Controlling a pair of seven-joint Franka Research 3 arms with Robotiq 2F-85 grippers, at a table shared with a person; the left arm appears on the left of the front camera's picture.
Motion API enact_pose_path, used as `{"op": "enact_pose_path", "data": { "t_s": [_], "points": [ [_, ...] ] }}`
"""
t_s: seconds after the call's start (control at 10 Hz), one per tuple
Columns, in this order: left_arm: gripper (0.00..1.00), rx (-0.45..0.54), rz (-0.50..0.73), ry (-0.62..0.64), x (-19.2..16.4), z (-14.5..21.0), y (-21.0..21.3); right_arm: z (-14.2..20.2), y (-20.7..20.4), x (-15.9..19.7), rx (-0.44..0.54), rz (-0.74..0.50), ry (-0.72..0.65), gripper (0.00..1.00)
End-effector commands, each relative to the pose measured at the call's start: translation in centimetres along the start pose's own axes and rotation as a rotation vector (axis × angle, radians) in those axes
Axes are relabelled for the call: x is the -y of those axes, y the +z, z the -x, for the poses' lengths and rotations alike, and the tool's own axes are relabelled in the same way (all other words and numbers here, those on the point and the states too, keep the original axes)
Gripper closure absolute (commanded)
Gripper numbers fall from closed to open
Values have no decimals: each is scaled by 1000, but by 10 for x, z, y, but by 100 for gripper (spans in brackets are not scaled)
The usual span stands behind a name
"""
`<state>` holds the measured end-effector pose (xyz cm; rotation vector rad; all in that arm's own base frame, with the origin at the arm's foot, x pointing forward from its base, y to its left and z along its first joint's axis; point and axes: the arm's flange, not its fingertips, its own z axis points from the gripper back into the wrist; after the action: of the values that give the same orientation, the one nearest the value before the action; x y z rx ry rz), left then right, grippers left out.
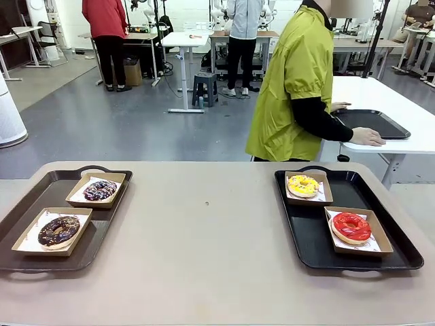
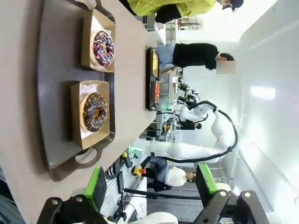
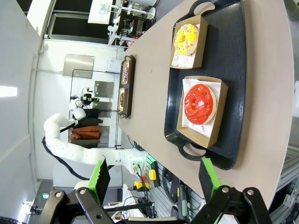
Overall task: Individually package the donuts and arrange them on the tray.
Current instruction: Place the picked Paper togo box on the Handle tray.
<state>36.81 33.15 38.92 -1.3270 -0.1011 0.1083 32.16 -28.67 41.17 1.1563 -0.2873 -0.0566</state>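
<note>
Already all four donuts [image 1: 58, 230] are boxed and set on trays [image 1: 309, 234]; little appears left. Both grippers, left gripper [image 2: 152, 186] and right gripper [image 3: 154, 179], are held apart, empty.

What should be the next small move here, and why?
Probably keep the right pincer still and clear of the red donut: its jaws stand open and empty off to the side of the black tray, and that donut already lies in its open box.

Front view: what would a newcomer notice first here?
Two dark trays frame the beige table: the left brown tray holds a chocolate sprinkled ring donut and a dark drizzled ring donut, each in a cardboard box. The right black tray holds a yellow-iced donut and a glossy red donut. A person in a lime-green jacket stands behind.
</note>
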Motion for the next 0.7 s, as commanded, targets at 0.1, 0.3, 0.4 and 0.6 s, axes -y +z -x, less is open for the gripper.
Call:
{"op": "enact_pose_path", "data": {
  "t_s": [0.1, 0.3, 0.4, 0.6],
  "points": [
    [0, 0, 0, 0, 0, 0, 0, 1, -1, -3, 5, -9, -12, 0],
    [0, 0, 0, 0, 0, 0, 0, 1, -1, -3, 5, -9, -12, 0],
    [0, 0, 0, 0, 0, 0, 0, 1, -1, -3, 5, -9, -12, 0],
    [0, 0, 0, 0, 0, 0, 0, 1, -1, -3, 5, -9, -12, 0]
  ]
}}
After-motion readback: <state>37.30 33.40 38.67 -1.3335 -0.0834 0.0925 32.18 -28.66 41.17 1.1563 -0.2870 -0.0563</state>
